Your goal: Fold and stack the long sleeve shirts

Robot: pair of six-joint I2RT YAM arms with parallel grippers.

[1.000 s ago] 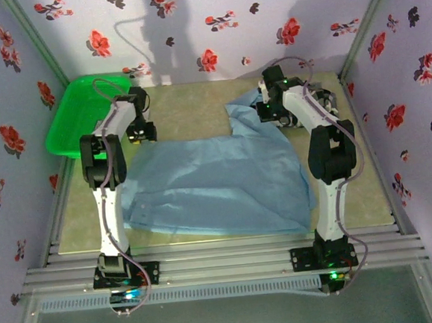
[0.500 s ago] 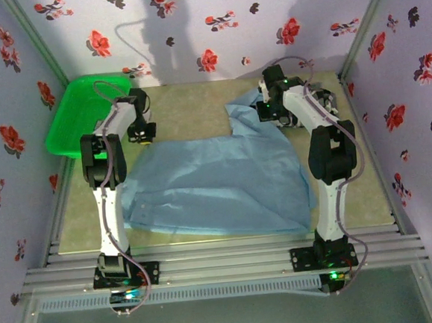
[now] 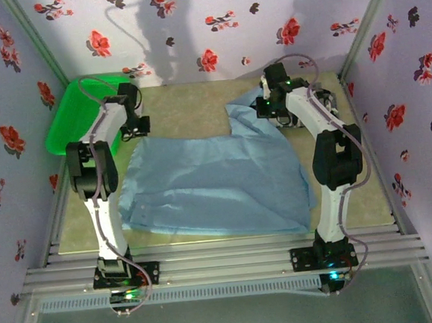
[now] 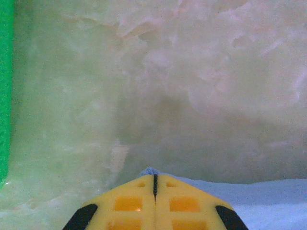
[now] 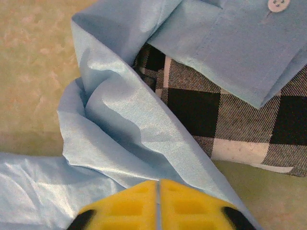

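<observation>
Progress: early, shirt unfolded | left gripper point(image 4: 154, 176) pinched on soft light blue button-up shirt point(image 3: 217, 180) corner | right gripper point(image 5: 157, 182) jaws together, checked black-and-white shirt point(image 5: 230, 110) just ahead | folding, stacking remain.

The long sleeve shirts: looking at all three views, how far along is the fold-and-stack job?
Done: nothing folded yet; the light blue shirt lies spread open. In hand: the left fingers are shut on its far corner; the right fingers look closed at its bunched sleeve. Remaining: fold it, then the checked shirt lying under that sleeve, and stack both.
</observation>
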